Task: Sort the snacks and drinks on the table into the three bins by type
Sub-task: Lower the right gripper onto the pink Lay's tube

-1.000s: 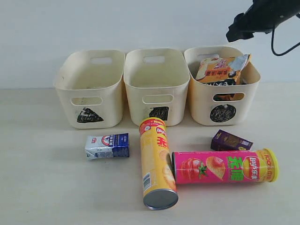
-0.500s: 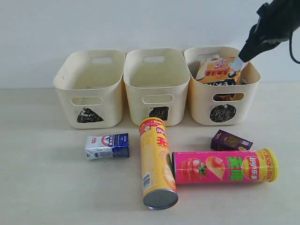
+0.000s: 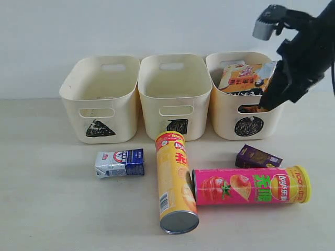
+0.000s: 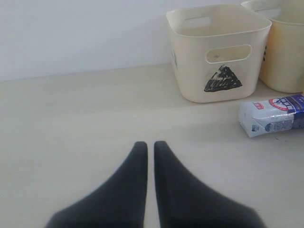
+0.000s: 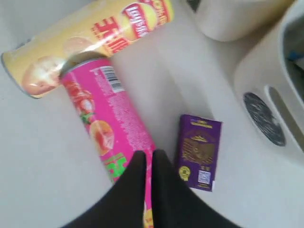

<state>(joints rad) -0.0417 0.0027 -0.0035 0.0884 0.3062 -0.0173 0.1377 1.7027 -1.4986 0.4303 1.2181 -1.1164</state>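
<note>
My right gripper (image 3: 264,103) hangs shut and empty in front of the circle bin (image 3: 225,112). In the right wrist view its tips (image 5: 147,155) hover over the pink tube (image 5: 102,118), beside the purple carton (image 5: 198,149). The pink tube (image 3: 246,186) and yellow tube (image 3: 175,180) lie on the table, touching. An orange noodle bag (image 3: 239,78) sits in the circle bin, with a second bag mostly hidden under it. The white-and-blue carton (image 3: 120,162) lies before the triangle bin (image 3: 99,104). My left gripper (image 4: 148,144) is shut over bare table, outside the exterior view.
The square bin (image 3: 175,99) and the triangle bin show nothing inside. The purple carton (image 3: 257,157) lies between the circle bin and the pink tube. A pale wall rises close behind the bins.
My right arm has swung down from above the circle bin to in front of it, toward the purple carton and pink tube. Nothing on the table has moved.
</note>
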